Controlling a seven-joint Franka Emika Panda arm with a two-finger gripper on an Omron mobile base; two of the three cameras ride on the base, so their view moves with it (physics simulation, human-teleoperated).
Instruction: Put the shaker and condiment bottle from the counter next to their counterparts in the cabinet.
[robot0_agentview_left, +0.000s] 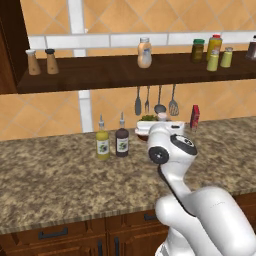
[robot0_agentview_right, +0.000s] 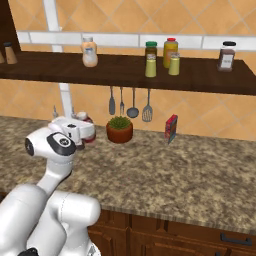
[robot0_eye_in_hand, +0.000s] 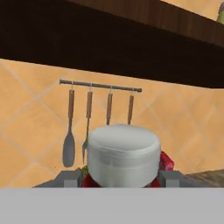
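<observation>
The squat red condiment bottle (robot0_eye_in_hand: 124, 151) with its white cap sits between my gripper's (robot0_eye_in_hand: 118, 177) grey fingers (robot0_eye_in_hand: 65, 178), which are shut on it. From the base views, the gripper (robot0_agentview_right: 86, 125) holds it just above the granite counter (robot0_agentview_right: 190, 170), left of a potted plant (robot0_agentview_right: 119, 130). On the dark cabinet shelf (robot0_agentview_left: 100, 75) two yellow-green shakers (robot0_agentview_left: 213, 61) (robot0_agentview_left: 226, 56) stand side by side. The clear tan-filled bottle (robot0_agentview_left: 144, 52) stands farther left on the shelf, above my gripper (robot0_agentview_left: 162, 120).
Hanging utensils (robot0_agentview_left: 155, 102) are on a rail behind the gripper. A yellow spouted bottle (robot0_agentview_left: 102, 142) and a dark one (robot0_agentview_left: 122, 141) stand on the counter to the left, a red box (robot0_agentview_left: 194, 116) to the right. Two brown shakers (robot0_agentview_left: 41, 61) and several jars (robot0_agentview_right: 170, 50) are on the shelf.
</observation>
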